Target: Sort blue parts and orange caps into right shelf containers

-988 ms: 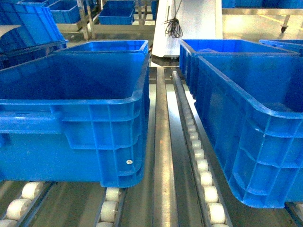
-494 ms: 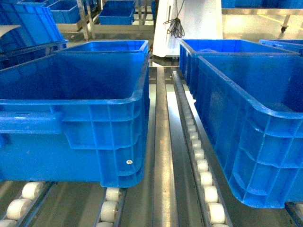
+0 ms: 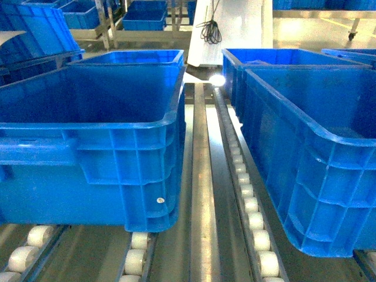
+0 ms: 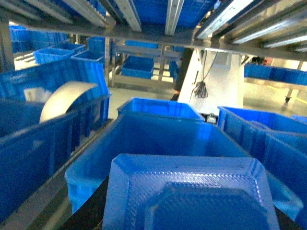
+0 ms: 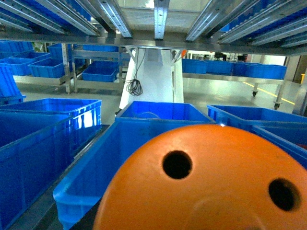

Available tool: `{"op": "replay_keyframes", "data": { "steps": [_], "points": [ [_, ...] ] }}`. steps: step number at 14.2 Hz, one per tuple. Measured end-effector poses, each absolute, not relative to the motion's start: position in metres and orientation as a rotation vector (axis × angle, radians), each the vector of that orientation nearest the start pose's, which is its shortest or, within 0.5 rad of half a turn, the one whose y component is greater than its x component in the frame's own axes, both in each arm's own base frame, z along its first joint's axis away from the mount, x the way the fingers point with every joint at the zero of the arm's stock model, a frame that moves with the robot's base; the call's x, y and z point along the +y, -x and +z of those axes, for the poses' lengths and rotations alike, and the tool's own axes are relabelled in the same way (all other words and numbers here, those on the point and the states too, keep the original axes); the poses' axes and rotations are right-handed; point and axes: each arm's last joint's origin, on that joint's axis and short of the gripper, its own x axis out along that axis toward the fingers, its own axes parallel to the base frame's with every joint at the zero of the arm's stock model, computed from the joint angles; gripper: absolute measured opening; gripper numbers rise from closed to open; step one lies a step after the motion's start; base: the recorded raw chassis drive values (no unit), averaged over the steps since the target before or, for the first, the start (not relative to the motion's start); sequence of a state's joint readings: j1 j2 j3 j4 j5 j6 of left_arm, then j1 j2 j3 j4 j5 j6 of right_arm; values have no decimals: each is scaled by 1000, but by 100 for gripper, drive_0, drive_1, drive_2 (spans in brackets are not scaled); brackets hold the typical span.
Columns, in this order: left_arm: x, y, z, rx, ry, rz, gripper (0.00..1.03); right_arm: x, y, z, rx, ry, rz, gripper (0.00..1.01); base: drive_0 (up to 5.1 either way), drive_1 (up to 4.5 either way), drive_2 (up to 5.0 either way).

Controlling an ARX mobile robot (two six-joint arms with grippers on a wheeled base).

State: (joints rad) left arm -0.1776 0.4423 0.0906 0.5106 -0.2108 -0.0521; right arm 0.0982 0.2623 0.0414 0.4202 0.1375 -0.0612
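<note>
A pale blue part, a flat ribbed piece with cut corners, fills the bottom of the left wrist view and hangs over a big blue bin. It hides my left gripper's fingers. A rounded orange cap with two dark holes fills the bottom of the right wrist view above another blue bin, and it hides my right gripper's fingers. In the head view neither gripper shows. The right shelf containers stand at the right, with a second one behind.
A large blue bin sits at the left on white rollers. A metal rail and a roller strip run between the bins. A white column with a hanging black cable stands behind. Shelf rails run overhead.
The bins have not moved. A bright glare spot now shows at the far end of the rail, and the hanging cable sits slightly further left.
</note>
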Motion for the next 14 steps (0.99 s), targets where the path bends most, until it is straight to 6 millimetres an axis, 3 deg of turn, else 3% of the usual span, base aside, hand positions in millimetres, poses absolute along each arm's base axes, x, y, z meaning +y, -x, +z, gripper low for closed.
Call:
{"op": "replay_keyframes", "data": {
  "steps": [2, 3, 4, 5, 7, 8, 9, 12, 13, 14],
  "points": [
    [-21, -183, 251, -233, 63, -7, 42, 9, -156, 233, -210, 47, -4, 44, 0, 0, 0],
    [-27, -219, 263, -184, 47, -42, 42, 9, -192, 247, -182, 52, -1, 44, 0, 0, 0],
    [-33, -259, 262, -79, 32, -70, 42, 12, -229, 245, -92, 57, 2, 44, 0, 0, 0],
    [-36, -301, 253, 30, 28, -75, 42, 14, -270, 229, 47, 64, -18, 44, 0, 0, 0],
    [-31, -359, 249, 104, 81, -24, 42, 21, -325, 216, 153, 76, -41, 44, 0, 0, 0],
    [-31, -365, 250, 112, 97, -31, 42, 25, -336, 222, 133, 76, -32, 44, 0, 0, 0],
    [-33, -365, 252, 87, 99, -40, 43, 28, -338, 226, 111, 82, -41, 55, 0, 0, 0],
    [-28, -350, 252, 86, 87, 19, 81, 30, -337, 225, 129, 94, -60, 94, 0, 0, 0],
    [-26, -350, 253, 62, 72, 24, 89, 30, -337, 227, 115, 91, -61, 99, 0, 0, 0],
    [-24, -339, 248, -1, 47, 4, 77, 27, -330, 225, 22, 50, -12, 87, 0, 0, 0]
  ]
}}
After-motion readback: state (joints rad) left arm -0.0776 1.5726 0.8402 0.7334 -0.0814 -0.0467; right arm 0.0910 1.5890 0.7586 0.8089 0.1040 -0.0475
